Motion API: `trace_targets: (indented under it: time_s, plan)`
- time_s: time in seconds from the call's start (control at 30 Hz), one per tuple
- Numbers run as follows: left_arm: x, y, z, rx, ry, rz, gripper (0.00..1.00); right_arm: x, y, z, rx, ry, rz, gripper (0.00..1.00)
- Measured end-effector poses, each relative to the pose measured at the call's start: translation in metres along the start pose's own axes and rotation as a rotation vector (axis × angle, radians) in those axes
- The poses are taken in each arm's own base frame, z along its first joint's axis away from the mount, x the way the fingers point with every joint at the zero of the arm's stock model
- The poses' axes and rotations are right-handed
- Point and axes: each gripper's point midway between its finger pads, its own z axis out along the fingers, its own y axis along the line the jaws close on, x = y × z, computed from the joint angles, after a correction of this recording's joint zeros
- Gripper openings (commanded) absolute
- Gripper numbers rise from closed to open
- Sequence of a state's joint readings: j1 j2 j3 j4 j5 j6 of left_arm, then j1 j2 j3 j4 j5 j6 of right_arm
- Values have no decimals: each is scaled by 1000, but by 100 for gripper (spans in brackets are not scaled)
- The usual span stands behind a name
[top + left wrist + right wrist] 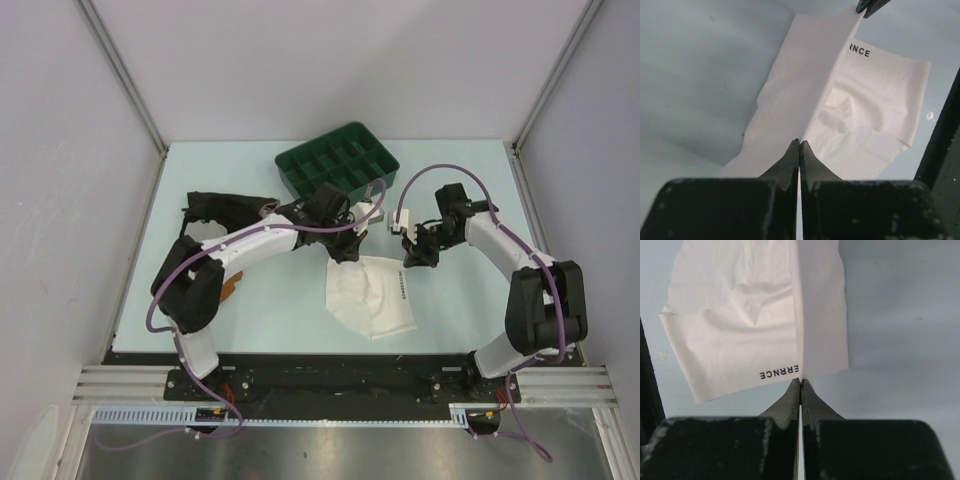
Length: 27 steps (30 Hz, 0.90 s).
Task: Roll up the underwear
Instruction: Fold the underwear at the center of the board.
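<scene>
The underwear [370, 300] is a small white garment lying on the pale blue table in front of the arms, with black lettering on its waistband. A raised fold runs along its far edge. My left gripper [347, 255] is shut on the left end of that fold, as the left wrist view shows [799, 142] with the underwear [860, 100] spread beyond. My right gripper [412, 260] is shut on the fold's other end at the waistband [800, 381], right by the lettering, with the underwear [750, 325] stretching away from it. The right gripper's tip also shows in the left wrist view [871, 5].
A green compartment tray [337, 165] stands at the back centre, just behind both grippers. A black garment [225, 207] lies at the left under the left arm, with an orange-brown bit [232, 290] near the left arm's base. Grey walls enclose the table.
</scene>
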<state>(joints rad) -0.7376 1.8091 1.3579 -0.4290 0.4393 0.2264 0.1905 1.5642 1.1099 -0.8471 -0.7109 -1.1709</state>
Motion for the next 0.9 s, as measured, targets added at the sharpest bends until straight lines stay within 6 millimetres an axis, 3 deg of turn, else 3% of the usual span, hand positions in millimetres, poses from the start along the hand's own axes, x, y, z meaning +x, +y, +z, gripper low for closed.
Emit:
trace_targets:
  time_s: [0.4, 0.9]
  plan:
    - [33, -46, 4, 47, 67, -50, 1, 13, 40, 0, -5, 32, -40, 0]
    - [57, -94, 13, 90, 78, -125, 1, 36, 79, 6, -36, 64, -53, 0]
